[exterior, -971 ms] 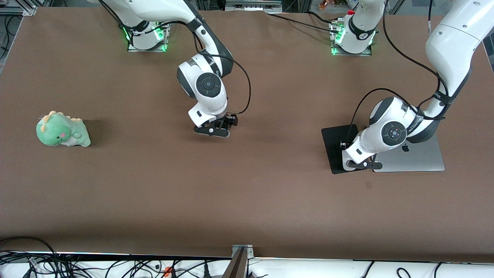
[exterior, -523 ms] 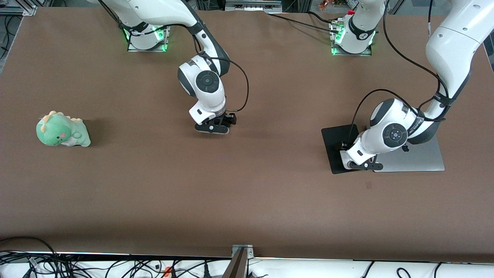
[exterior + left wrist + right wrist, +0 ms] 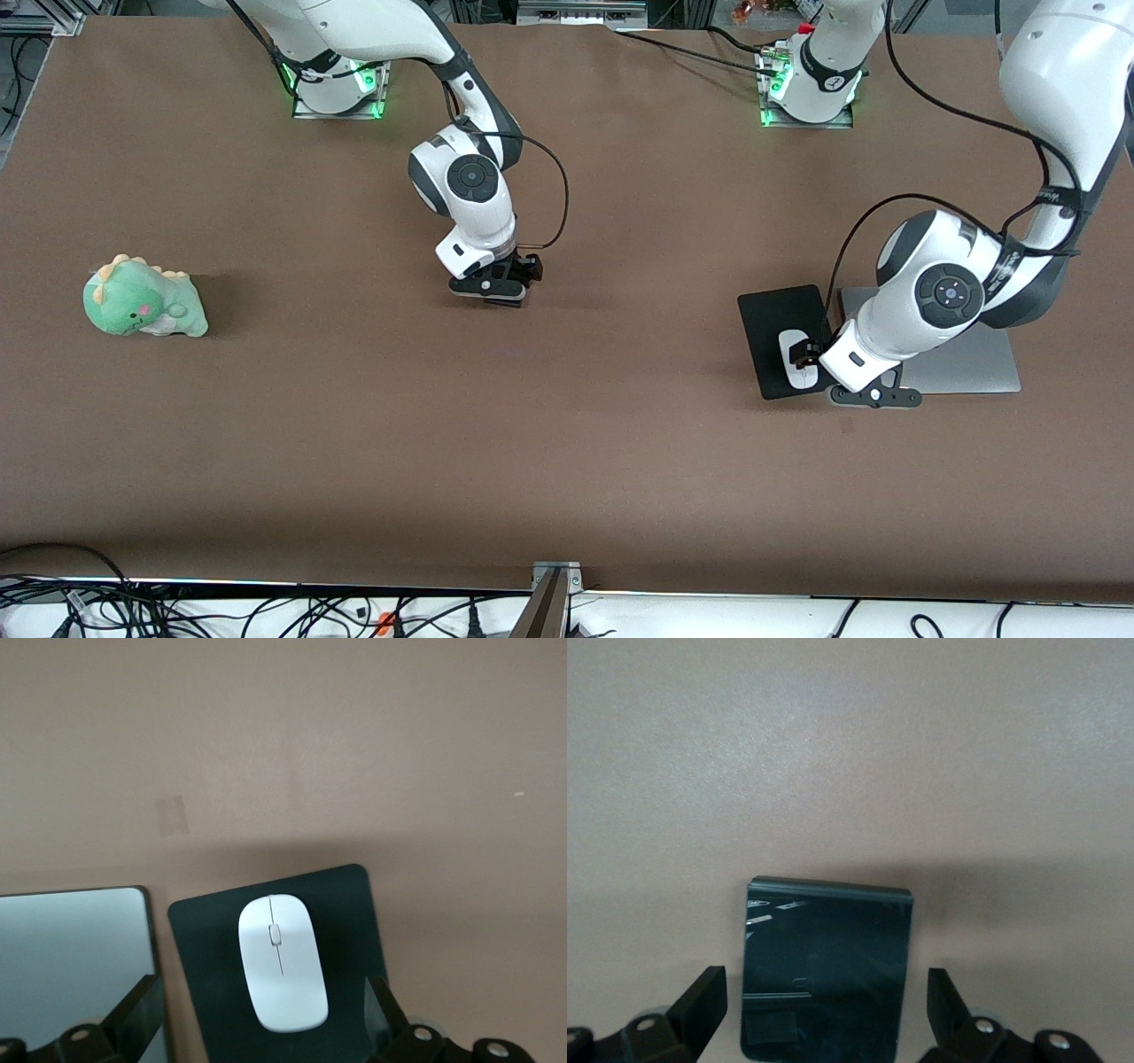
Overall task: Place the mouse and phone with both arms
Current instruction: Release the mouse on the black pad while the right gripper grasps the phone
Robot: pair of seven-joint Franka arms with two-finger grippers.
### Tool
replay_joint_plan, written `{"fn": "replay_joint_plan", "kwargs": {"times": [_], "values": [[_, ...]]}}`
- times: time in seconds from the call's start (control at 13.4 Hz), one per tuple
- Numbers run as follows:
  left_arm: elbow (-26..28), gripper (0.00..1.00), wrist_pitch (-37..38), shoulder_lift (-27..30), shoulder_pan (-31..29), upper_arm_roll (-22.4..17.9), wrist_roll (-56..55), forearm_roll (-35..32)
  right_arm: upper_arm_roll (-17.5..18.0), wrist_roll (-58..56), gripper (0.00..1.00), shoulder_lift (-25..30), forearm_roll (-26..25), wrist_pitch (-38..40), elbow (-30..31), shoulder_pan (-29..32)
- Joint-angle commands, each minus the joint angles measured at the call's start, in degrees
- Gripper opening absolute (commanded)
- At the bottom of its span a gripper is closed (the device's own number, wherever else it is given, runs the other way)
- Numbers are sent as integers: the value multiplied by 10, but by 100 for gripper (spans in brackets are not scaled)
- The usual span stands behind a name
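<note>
So from where I'm standing, this looks like the middle of the job, with only the mouse already set down and let go.

The mouse (image 3: 795, 356) lies flat on the black mouse pad (image 3: 775, 310), toward the pad's edge nearest the front camera, at the left arm's end of the desk (image 3: 567, 461). A closed silver laptop (image 3: 961, 368) sits just beside the pad. The left gripper (image 3: 257, 1028) is up above the mouse with its jaws spread wide, one finger (image 3: 137, 1010) on each side, and nothing is pinched between them (the mouse looks square on the pad, centre line running along it).

The phone (image 3: 826, 970) lies flat on the bare desk around the middle, under the right gripper (image 3: 496, 288). In the right wrist view its jaws are also wide apart, straddling the phone without touching it, as far as I can see. In the front view the hand covers all but the phone's near edge.

Off at the right arm's end of the desk there's a green plush dinosaur (image 3: 142, 299), well apart from everything.

My read: placing is done for the mouse only, and the step in hand is the left arm's retreat while the right comes down to grasp the phone. The next move calls for the left arm to go on retreating, while the right gripper closes on the phone without nudging it sideways.
</note>
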State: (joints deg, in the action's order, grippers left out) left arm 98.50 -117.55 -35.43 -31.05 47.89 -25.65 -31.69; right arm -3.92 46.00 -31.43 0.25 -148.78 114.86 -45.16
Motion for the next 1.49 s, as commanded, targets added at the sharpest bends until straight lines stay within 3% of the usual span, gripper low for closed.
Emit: {"fn": "replay_joint_plan", "kwargs": {"times": [0.0,0.22,0.37,0.45,0.52,0.67,0.82,0.97,1.2,1.42], "values": [[-68,100,110,14,3,37,0,-7,-7,-5,100,-7,-6,-25,6,-8],[-87,100,151,65,17,52,0,6,-8,-6,100,-15,-15,-36,4,-10],[-89,100,169,115,19,45,1,72,-9,-6,96,-20,-17,-39,4,-9],[-87,100,175,145,25,36,0,100,-9,-15,76,-20,-17,-38,4,-9],[-89,100,196,168,49,8,1,117,-9,-26,64,-20,-17,-34,1,-9],[-115,100,233,208,113,-74,3,172,-10,-28,60,-17,-17,-23,0,-9],[-121,100,251,236,176,-164,55,202,-14,-47,47,-10,-17,35,-22,-7],[-119,100,261,261,221,-248,93,232,-29,-84,40,-1,-17,120,-59,-6],[-109,100,262,286,294,-375,149,273,-73,-192,35,12,-10,231,-111,-3],[-77,100,258,312,358,-484,191,308,-119,-288,34,44,-4,235,-91,18]]}}
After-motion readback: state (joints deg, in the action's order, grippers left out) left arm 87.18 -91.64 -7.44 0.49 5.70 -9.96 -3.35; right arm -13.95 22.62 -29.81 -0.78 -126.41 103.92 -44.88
